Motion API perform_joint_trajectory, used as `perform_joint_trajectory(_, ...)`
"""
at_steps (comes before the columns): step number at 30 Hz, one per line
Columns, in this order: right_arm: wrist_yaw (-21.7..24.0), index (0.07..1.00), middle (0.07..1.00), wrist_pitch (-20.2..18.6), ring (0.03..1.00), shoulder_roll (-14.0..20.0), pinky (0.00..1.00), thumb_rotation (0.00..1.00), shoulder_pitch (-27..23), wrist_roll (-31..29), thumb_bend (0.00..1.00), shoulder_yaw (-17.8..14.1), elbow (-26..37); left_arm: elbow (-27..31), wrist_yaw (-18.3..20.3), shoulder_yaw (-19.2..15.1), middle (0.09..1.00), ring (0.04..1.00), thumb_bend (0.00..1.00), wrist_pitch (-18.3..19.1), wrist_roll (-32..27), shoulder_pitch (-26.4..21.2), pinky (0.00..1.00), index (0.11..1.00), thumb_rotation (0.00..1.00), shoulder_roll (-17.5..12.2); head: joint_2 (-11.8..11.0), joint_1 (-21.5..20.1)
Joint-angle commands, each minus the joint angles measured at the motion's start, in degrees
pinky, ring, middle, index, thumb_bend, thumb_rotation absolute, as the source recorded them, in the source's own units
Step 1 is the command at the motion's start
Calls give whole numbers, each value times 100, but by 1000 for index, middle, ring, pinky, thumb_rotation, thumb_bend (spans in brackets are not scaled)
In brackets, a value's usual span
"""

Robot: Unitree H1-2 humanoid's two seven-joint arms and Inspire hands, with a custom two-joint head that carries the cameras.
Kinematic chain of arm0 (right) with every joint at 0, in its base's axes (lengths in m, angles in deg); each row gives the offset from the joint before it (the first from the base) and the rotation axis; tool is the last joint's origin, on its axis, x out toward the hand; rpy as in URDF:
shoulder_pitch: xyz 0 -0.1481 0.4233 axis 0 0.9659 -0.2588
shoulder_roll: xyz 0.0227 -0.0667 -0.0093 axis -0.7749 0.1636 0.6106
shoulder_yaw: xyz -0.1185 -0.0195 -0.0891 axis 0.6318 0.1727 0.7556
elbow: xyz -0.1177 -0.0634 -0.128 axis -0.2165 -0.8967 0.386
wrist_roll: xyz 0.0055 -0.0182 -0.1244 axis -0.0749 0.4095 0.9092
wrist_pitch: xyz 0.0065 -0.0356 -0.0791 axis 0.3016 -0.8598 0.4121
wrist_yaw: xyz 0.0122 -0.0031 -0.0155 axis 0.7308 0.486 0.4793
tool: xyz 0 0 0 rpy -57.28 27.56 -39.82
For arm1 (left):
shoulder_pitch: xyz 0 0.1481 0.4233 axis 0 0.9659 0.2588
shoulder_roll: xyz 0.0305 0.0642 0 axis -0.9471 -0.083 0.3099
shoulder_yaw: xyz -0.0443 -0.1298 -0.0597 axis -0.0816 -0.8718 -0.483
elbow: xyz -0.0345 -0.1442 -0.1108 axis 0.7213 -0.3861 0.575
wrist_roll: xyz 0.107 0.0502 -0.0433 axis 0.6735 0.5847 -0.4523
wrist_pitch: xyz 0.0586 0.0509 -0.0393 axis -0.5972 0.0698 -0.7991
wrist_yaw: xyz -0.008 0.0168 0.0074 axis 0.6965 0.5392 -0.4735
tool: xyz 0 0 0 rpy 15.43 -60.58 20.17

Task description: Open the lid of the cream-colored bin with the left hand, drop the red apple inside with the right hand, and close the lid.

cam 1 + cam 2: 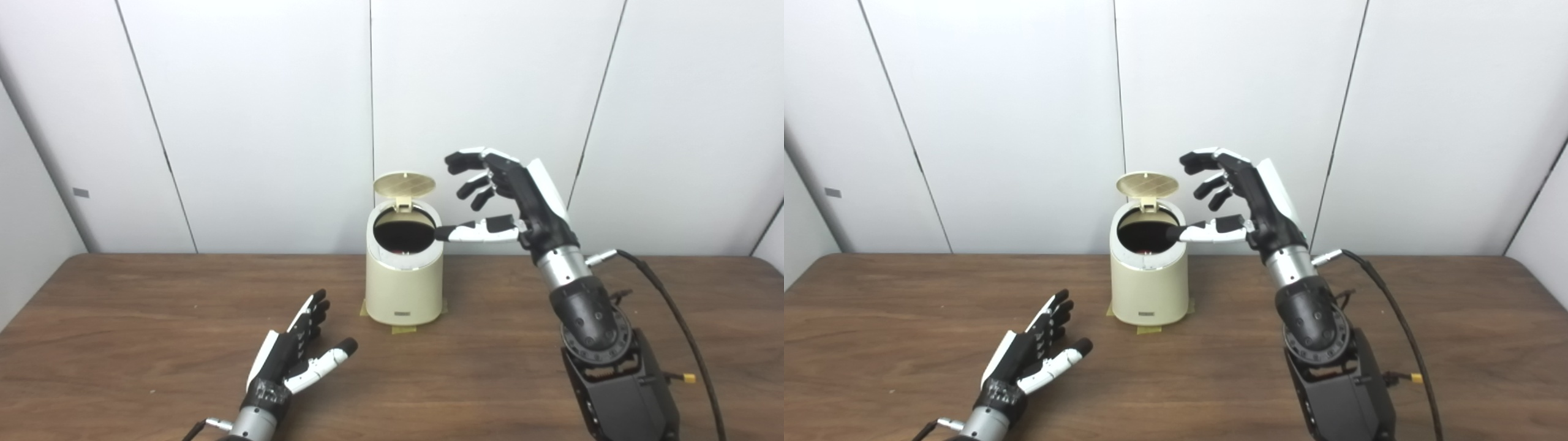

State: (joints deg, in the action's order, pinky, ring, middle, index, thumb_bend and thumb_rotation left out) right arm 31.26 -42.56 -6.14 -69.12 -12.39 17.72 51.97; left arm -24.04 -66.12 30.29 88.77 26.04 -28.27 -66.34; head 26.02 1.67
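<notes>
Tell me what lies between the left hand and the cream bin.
Only bare wooden table lies between the left hand and the cream bin; both eye views show it. Yellowish tape pokes out at the bin's base.

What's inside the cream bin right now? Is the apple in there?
The cream bin stands with its lid up. Its inside is mostly dark; a faint reddish patch shows low down, possibly the apple. The right hand is empty beside the rim.
</notes>
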Motion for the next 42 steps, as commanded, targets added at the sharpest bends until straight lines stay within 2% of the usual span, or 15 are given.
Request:
perform_joint_trajectory(1,42,695,699,108,536,127,432,140,98,-321,821,-206,453,75,-8,-21,971,982,800,-203,-54,-233,1000,1000,434,-30,11,9)
perform_joint_trajectory(4,119,717,715,145,547,262,457,132,574,-551,817,-402,737,80,-9,-28,970,982,807,-225,-67,-237,1000,1000,438,-37,11,-4)
perform_joint_trajectory(7,128,742,738,370,582,339,484,196,1068,-839,802,-568,752,65,34,-43,977,973,802,-253,-144,-249,963,1000,432,-44,16,-32)
perform_joint_trajectory(13,97,770,754,774,581,156,461,230,1732,-1506,814,-726,617,94,32,-18,976,963,787,-263,-93,-262,926,1000,437,-75,18,-32)
perform_joint_trajectory(18,-47,771,764,990,613,-92,500,252,2120,-1610,812,-763,451,119,27,-29,973,959,772,-270,-119,-274,921,1000,411,-78,21,31)
perform_joint_trajectory(22,-146,763,765,1141,616,-287,484,210,2179,-1774,789,-826,281,161,33,-50,976,962,772,-341,-158,-256,918,1000,409,-73,-11,26)
perform_joint_trajectory(26,-181,763,762,1265,612,-261,502,231,2124,-1784,797,-877,163,365,-67,-43,980,962,782,-408,35,-274,904,1000,408,-120,-15,122)
perform_joint_trajectory(29,-166,770,759,1358,609,-181,500,248,2122,-1740,790,-884,61,593,-123,-11,981,971,795,-353,328,-450,902,1000,351,-243,-44,124)
perform_joint_trajectory(35,-179,761,762,1360,613,-133,485,256,2119,-1739,794,-867,-30,901,23,12,1000,999,844,-66,518,-1068,907,1000,414,-516,-105,102)
perform_joint_trajectory(39,-177,752,750,1419,602,-124,471,246,2093,-1751,798,-872,-129,965,90,94,985,999,877,235,660,-1647,981,999,419,-614,-140,141)
perform_joint_trajectory(42,-170,747,749,1447,600,-118,460,232,2068,-1734,793,-857,-198,929,146,176,988,998,881,453,787,-2086,948,1000,428,-651,-148,182)
